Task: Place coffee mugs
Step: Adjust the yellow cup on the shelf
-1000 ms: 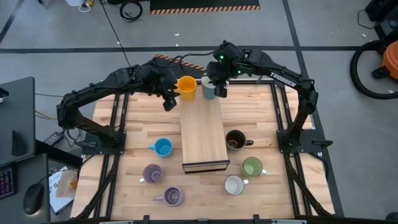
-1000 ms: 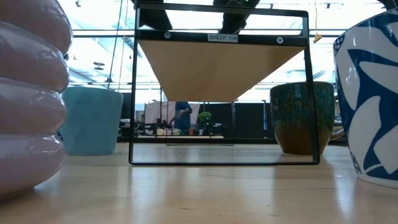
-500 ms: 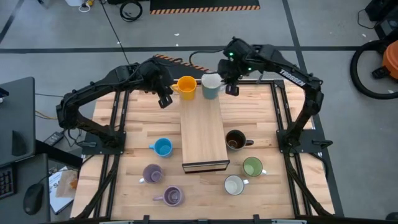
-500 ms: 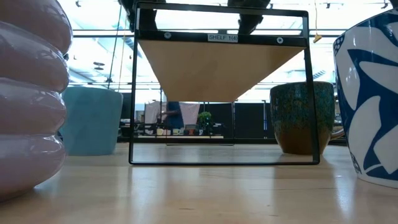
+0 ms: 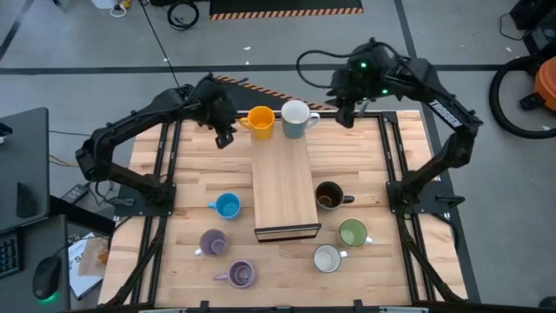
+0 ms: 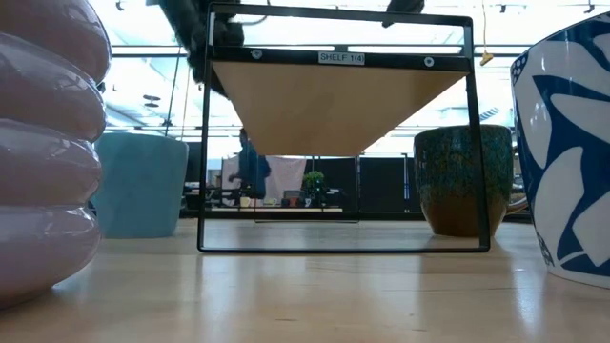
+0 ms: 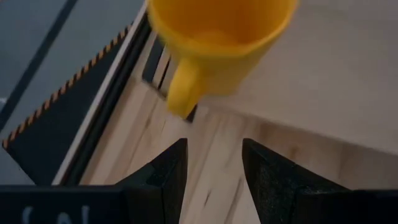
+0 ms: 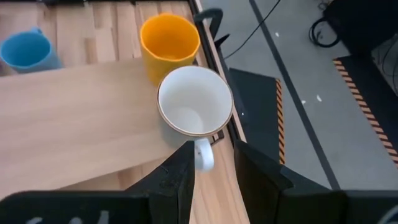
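Up on the far end of the long pale wooden board point(image 5: 282, 185), a raised shelf on a thin black metal frame point(image 6: 335, 133), stand two small handled ceramic mugs side by side: the orange mug point(image 5: 260, 121) and the grey-white mug point(image 5: 296, 119), its handle turned toward the right arm. The left gripper point(image 5: 222, 137) hovers just beside the orange mug, fingers point(image 7: 163, 176) parted and holding nothing, the mug's handle facing them. The right gripper point(image 5: 345, 117) hangs near the grey-white mug, raised well above it and to its right, its fingers point(image 8: 255, 170) parted, empty too.

On the slatted wooden tabletop point(image 5: 182, 189), the light blue mug point(image 5: 227, 206) sits left of the board, with two lavender-purple mugs point(image 5: 214, 243) point(image 5: 241, 275) nearer the front edge. Right of the board stand the dark brown mug point(image 5: 328, 196), the green mug point(image 5: 353, 233) and the white mug point(image 5: 327, 259). All six are well apart from both grippers.
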